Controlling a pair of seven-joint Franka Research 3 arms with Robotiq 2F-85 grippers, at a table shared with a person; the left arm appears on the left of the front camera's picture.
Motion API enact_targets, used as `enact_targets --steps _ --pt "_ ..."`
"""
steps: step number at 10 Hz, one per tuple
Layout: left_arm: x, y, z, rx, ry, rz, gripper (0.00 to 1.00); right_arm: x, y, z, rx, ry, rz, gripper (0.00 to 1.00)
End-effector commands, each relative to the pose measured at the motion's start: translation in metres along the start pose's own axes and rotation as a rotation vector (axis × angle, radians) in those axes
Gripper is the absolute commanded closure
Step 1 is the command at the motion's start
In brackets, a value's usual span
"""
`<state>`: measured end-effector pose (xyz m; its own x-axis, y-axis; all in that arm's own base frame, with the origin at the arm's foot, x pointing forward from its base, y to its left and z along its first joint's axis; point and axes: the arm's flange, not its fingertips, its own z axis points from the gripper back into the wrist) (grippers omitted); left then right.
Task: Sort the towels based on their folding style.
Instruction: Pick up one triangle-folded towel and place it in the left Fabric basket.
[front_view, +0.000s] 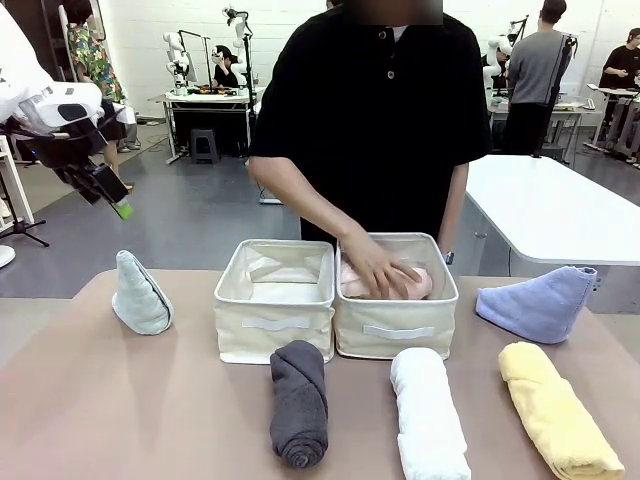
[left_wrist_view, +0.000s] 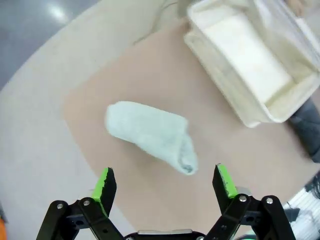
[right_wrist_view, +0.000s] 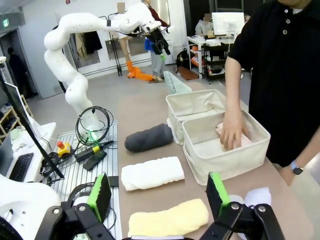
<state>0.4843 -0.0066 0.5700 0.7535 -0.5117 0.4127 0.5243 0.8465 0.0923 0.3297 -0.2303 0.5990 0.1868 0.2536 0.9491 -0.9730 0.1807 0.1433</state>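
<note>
A pale green-grey cone-folded towel (front_view: 140, 294) stands at the table's left; it lies below my open left gripper (left_wrist_view: 165, 185) as the same towel (left_wrist_view: 150, 133). That left gripper (front_view: 118, 205) hangs high above the table's left edge. A person's hand (front_view: 378, 268) presses a pale pink towel (front_view: 412, 285) into the right bin (front_view: 397, 330). The dark grey roll (front_view: 298, 400), white roll (front_view: 428, 415) and yellow roll (front_view: 556, 410) lie along the front. A light blue cone towel (front_view: 540, 303) sits at the right. My right gripper (right_wrist_view: 160, 192) is open, high up off the table's right side.
Two cream fabric bins stand side by side mid-table; the left bin (front_view: 275, 330) has nothing in it. The person in a black shirt (front_view: 380, 110) stands at the far side. A white table (front_view: 560, 205) lies behind on the right.
</note>
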Motion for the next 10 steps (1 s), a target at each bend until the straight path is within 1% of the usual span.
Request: enact_targets --steps 1,7,8,9,10 --pt "0.002 -0.003 -0.011 -0.120 0.043 0.015 0.00 0.000 0.001 0.002 0.009 -0.005 0.007 0.00" --pt "0.002 -0.003 -0.011 -0.120 0.043 0.015 0.00 0.000 0.001 0.002 0.009 -0.005 0.007 0.00" --pt "-0.002 -0.007 -0.016 -0.098 0.052 0.015 0.00 0.000 0.001 0.002 0.009 -0.005 0.007 0.00" --pt "0.000 -0.025 -0.030 0.060 0.111 0.343 0.00 0.000 0.001 0.002 0.009 -0.005 0.007 0.00" --pt "-0.006 -0.035 -0.036 0.095 0.183 0.538 0.00 0.000 0.001 0.002 0.009 -0.005 0.007 0.00"
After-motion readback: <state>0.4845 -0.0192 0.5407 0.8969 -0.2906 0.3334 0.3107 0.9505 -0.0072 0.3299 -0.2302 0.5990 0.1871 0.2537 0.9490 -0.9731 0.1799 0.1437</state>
